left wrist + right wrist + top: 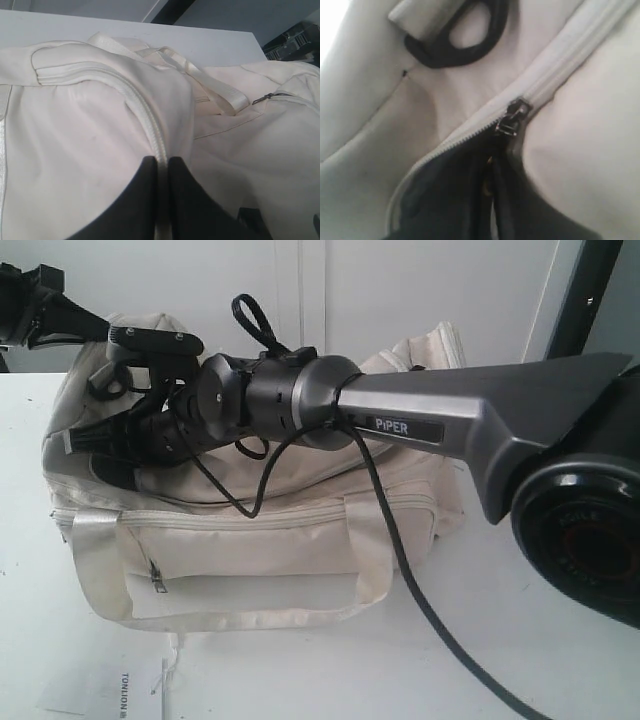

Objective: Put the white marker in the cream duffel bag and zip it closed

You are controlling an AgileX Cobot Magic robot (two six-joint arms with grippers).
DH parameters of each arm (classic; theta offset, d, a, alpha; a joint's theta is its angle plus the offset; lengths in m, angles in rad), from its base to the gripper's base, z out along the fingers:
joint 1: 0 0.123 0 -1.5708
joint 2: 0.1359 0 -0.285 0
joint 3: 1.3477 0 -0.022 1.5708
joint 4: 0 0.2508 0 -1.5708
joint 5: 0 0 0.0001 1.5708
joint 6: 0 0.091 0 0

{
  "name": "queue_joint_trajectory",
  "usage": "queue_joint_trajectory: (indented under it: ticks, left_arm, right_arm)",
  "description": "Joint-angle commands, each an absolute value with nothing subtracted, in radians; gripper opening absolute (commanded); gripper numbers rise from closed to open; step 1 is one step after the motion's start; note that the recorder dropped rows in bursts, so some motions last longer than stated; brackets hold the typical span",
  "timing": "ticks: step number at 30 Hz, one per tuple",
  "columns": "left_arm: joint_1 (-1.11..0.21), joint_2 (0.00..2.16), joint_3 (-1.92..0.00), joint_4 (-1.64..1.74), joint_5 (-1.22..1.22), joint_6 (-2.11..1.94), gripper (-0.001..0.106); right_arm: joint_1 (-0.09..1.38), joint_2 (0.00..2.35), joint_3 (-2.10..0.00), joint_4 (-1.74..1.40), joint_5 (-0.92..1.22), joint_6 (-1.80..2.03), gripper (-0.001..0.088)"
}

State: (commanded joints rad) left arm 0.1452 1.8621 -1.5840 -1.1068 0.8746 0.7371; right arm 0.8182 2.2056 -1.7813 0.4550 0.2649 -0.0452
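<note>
Soft and floppy, the cream duffel bag (300,550) sags on the worktop (330,670); my left gripper (162,165) is clamped on its zip ridge (145,115). My right gripper (493,172) sits at the zip slider (512,120), the one stiff hold; it is nearly shut; still closing or not, I cannot tell. I see no white marker

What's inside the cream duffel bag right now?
Only darkness shows through the open stretch of zip beside the slider of the bag. No marker can be seen; fabric covers the rest, and in the exterior view the right arm blocks the opening.
</note>
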Motion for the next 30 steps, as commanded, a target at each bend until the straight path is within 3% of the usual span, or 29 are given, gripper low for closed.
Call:
queue_joint_trajectory:
  ticks: [30]
  left_arm:
    - [0.145, 1.862, -1.584, -1.117, 0.879, 0.741, 0.0]
  right_arm:
    - [0.78, 2.075, -1.781, 0.503, 0.68, -0.318, 0.0]
